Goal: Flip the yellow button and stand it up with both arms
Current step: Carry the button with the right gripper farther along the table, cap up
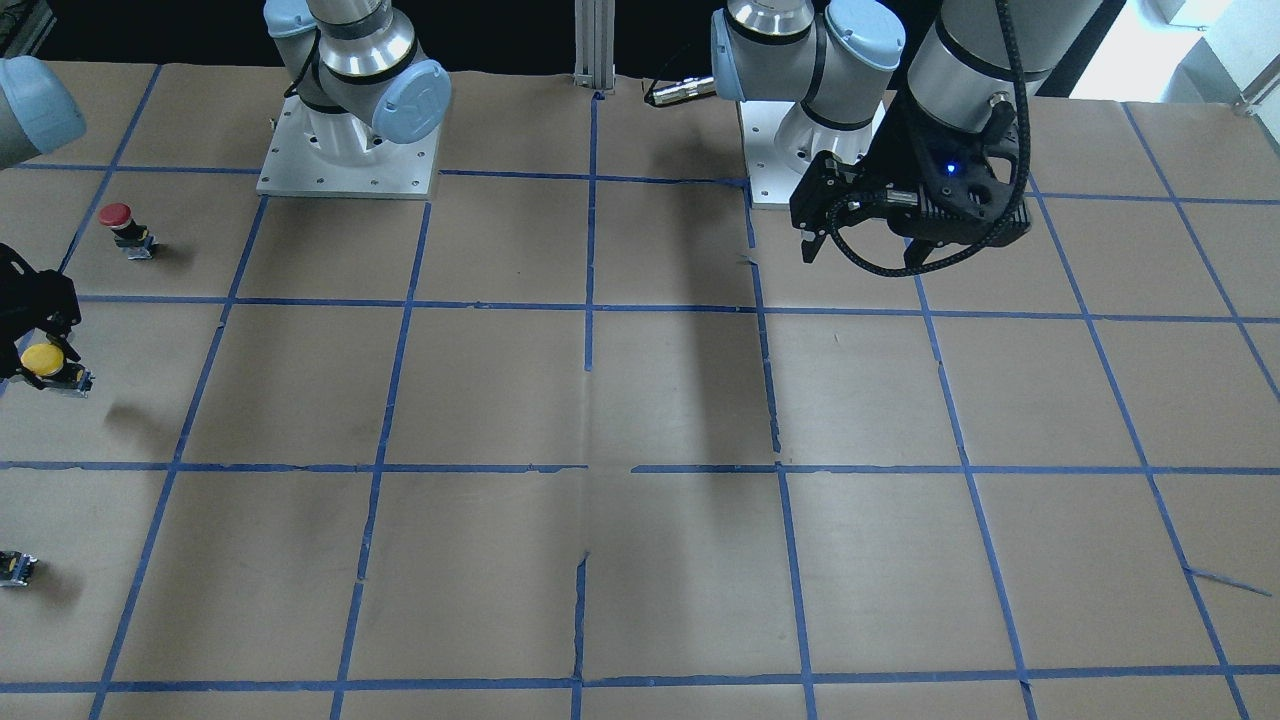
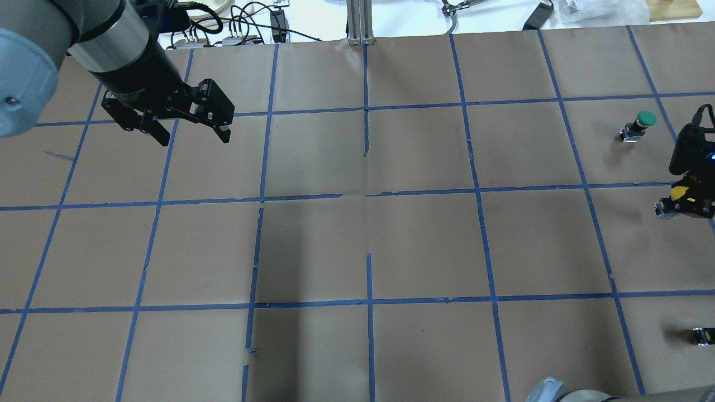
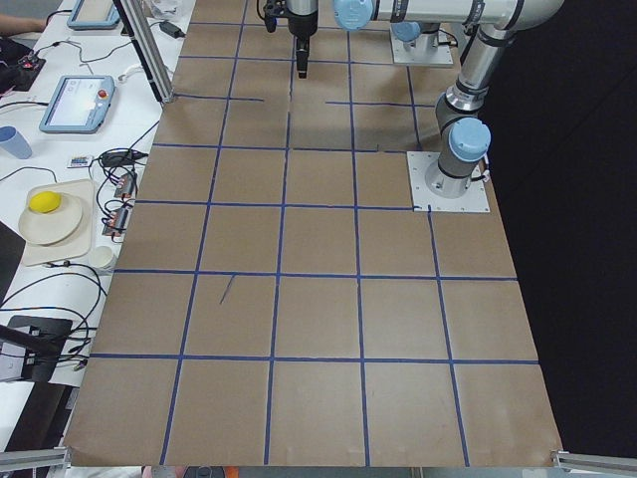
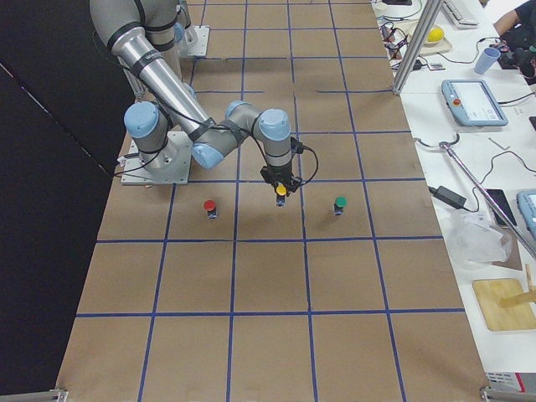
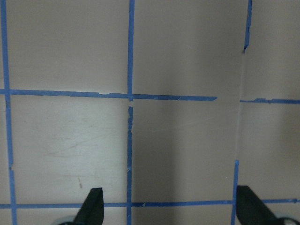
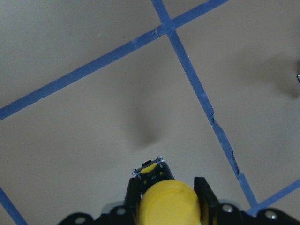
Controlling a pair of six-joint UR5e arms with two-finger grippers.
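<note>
Yellow button point(image 6: 167, 206): clamped in right gripper point(image 2: 686, 202), held above the table point(image 2: 424, 245), 3 o'clock edge overhead. Left gripper point(image 2: 194, 133): spread, empty, 10 o'clock. Likely risk: small part slips or twists during set-down.

silver-grey arms point(image 1: 965, 65), light blue joint caps point(image 1: 415, 100); black fingers point(image 2: 161, 135), blue light point(image 1: 950, 168), looped black cable point(image 1: 880, 268).

Even bright overhead light, soft broad shadows down the paper-covered table point(image 1: 480, 400), wrist views slightly blurred
</note>
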